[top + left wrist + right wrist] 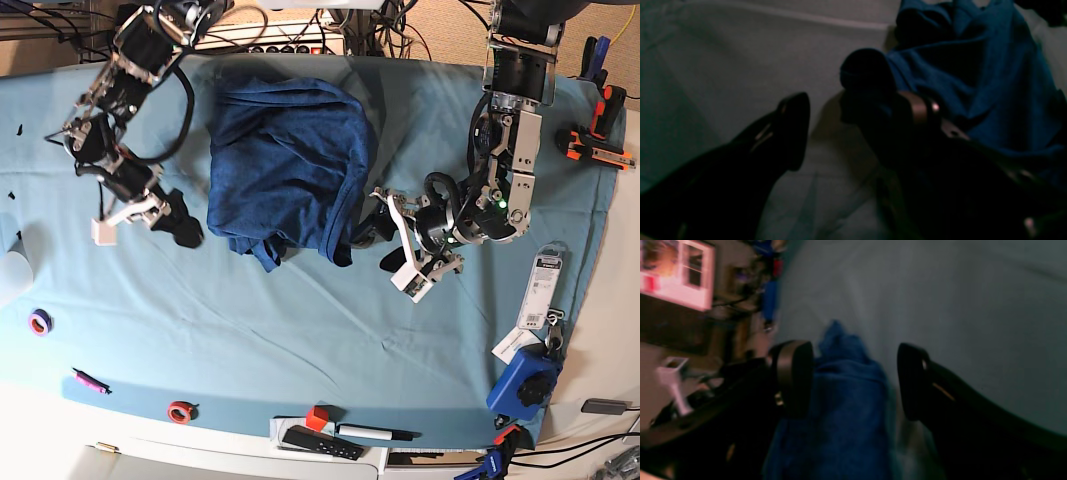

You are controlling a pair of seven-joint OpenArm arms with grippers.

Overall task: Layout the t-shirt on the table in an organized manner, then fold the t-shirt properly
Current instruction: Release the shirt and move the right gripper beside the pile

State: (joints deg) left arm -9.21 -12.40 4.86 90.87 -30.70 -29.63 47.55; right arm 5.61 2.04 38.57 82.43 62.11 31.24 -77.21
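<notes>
The dark blue t-shirt (pixel 285 160) lies bunched and wrinkled at the back middle of the teal table (pixel 300 330). My left gripper (pixel 382 247) is open at the shirt's right edge. In the left wrist view its jaws (pixel 830 110) stand apart over bare cloth, with the t-shirt (pixel 990 83) behind the right finger. My right gripper (pixel 182 222) sits just left of the shirt's lower left corner. In the blurred right wrist view it (pixel 853 380) is open, and the t-shirt (pixel 846 400) shows between the fingers; whether they touch it I cannot tell.
Along the front edge lie a purple tape ring (pixel 40 321), a pink marker (pixel 88 380), a red ring (pixel 180 410), a red cube (pixel 317 417), a black remote (pixel 320 442) and a pen (pixel 375 433). A blue tool (pixel 525 380) and an orange tool (pixel 595 145) lie at the right.
</notes>
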